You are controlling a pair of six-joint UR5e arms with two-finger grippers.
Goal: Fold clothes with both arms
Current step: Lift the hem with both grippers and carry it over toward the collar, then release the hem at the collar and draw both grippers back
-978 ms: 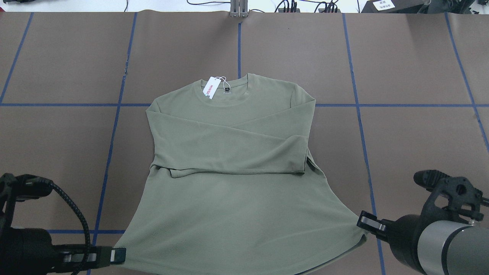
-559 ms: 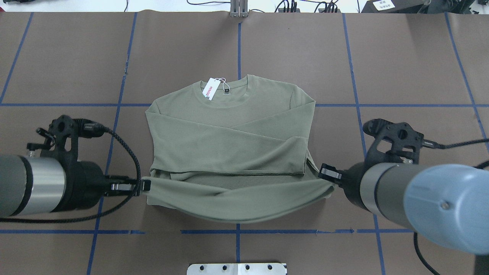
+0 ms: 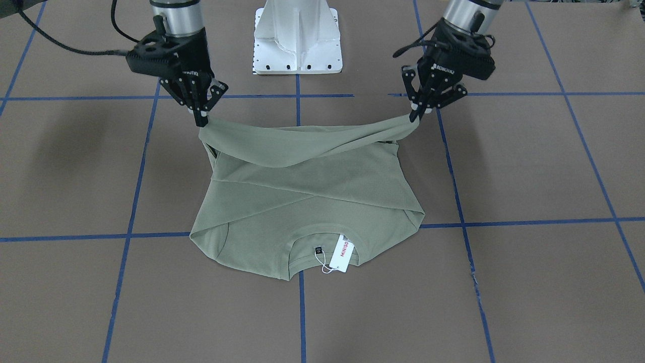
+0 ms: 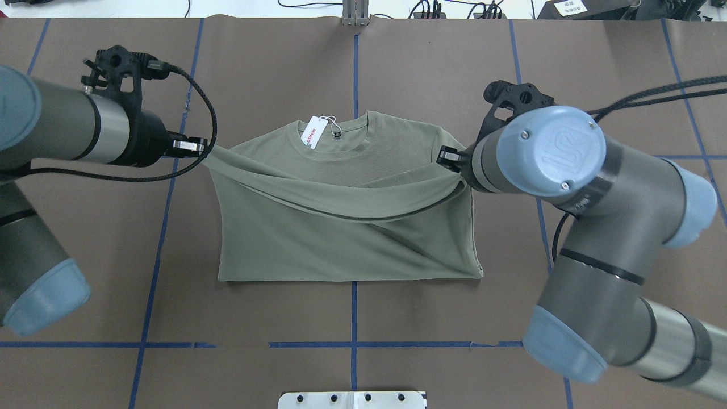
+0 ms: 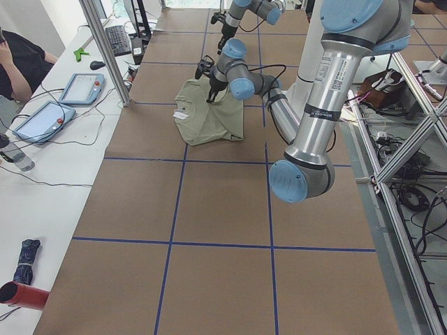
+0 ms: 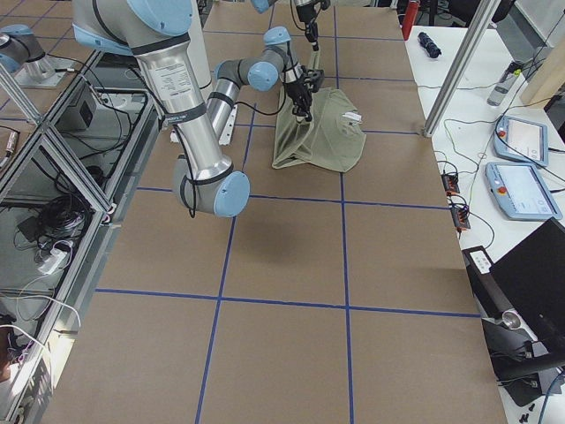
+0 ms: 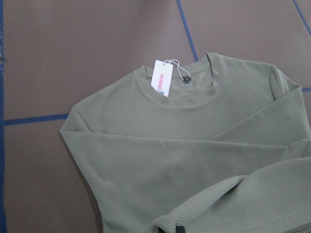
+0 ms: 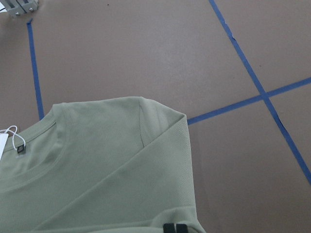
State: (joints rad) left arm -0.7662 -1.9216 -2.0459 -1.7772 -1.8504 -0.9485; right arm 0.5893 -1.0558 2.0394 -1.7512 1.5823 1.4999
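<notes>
Two black two-finger tools raised above a brown paper-covered tabletop (image 4: 568, 68), one at either side of a pale sage-green long-sleeved knit shirt (image 4: 346, 244). Left tool (image 3: 414, 116): jaws pinched tight on one corner of the hem. Right tool (image 3: 201, 120): jaws clamped the same way on the opposite hem corner; mostly hidden in the overhead view behind its own silver-grey arm (image 4: 548, 150) with light-blue joint caps. Hem strung between the two tools, taut at the ends, sagging in the middle, hanging over the chest of the garment. Lower half of the shirt doubled up from a straight crease along the edge nearest the robot. Sleeves folded in and crossed over the front, under the lifted hem. Round neck at the end far from the robot, flat on the tabletop, with a white hang tag (image 4: 312, 132) in red lettering lying over the collar rib, beside a small dark neck label (image 4: 337, 134). Shirt near the middle of the tabletop, astride the central line of a blue tape grid (image 4: 355, 68). White metal pedestal base (image 3: 297, 35) between the two arms, well apart from the cloth. Both wrist views: shirt and bare tabletop, plus a dark sliver of fingertip at the bottom edge against the hem.
</notes>
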